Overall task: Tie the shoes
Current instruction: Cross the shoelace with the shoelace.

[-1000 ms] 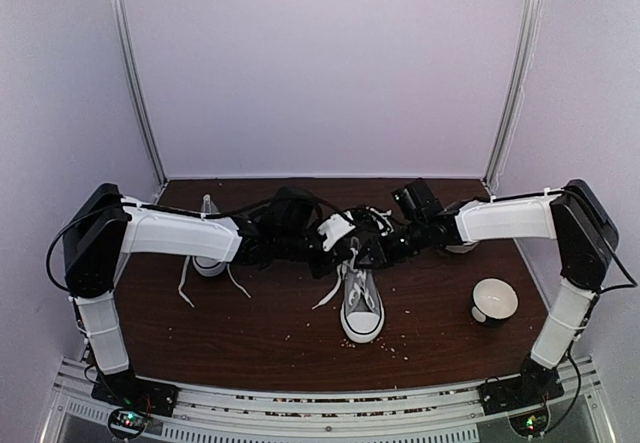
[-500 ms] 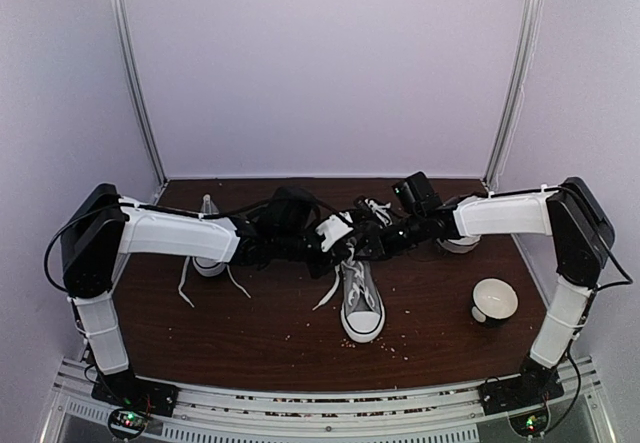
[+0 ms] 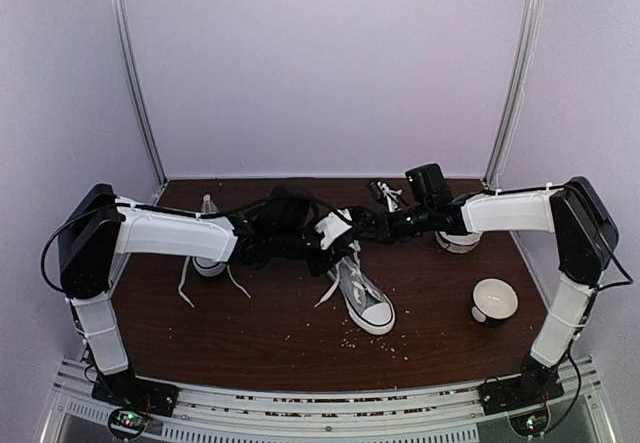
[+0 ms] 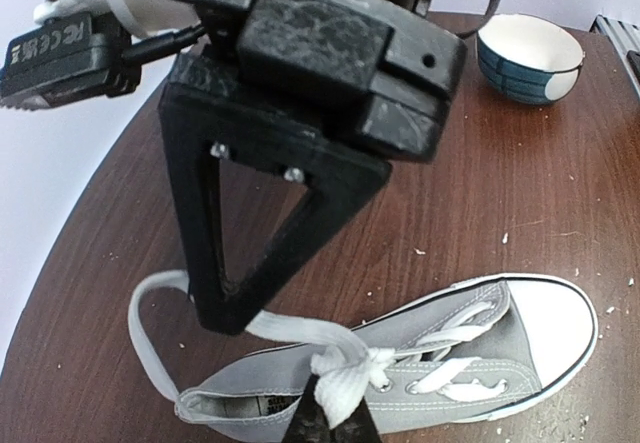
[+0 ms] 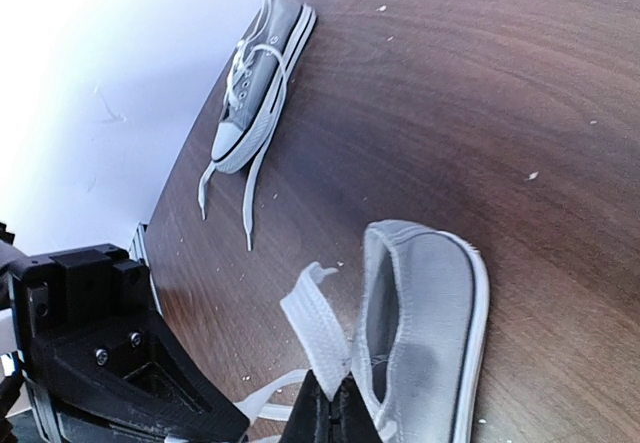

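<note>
Since a second ago the middle shoe [image 3: 364,299] has swung round: its white toe cap, which pointed straight at the near edge, now points toward the near right. The right arm has drawn back toward the far right, and the left arm has barely shifted.

The middle shoe sits near the centre of the tabletop [image 3: 250,333]. Its heel end lies under the spot where the two arms meet.

In the left wrist view the left gripper [image 4: 330,425] is closed tight on a lace strand [image 4: 345,385]. It grips the strand right over the eyelets, with the shoe's opening just to the left of its fingertips and the toe cap away to the right. A loop of lace trails off past the heel onto the wood.

In the right wrist view the right gripper [image 5: 328,415] is likewise pinched down on a flat lace end [image 5: 312,325], which is held up off the tabletop. This grip is just beside the shoe's heel collar, and I cannot tell whether the fingers touch the canvas.

The second shoe [image 5: 256,81] lies well apart at the far left, partly under the left arm in the top view, with its laces loose on the wood. A bowl [image 3: 494,299] stands at the near right, apart from both grippers.
</note>
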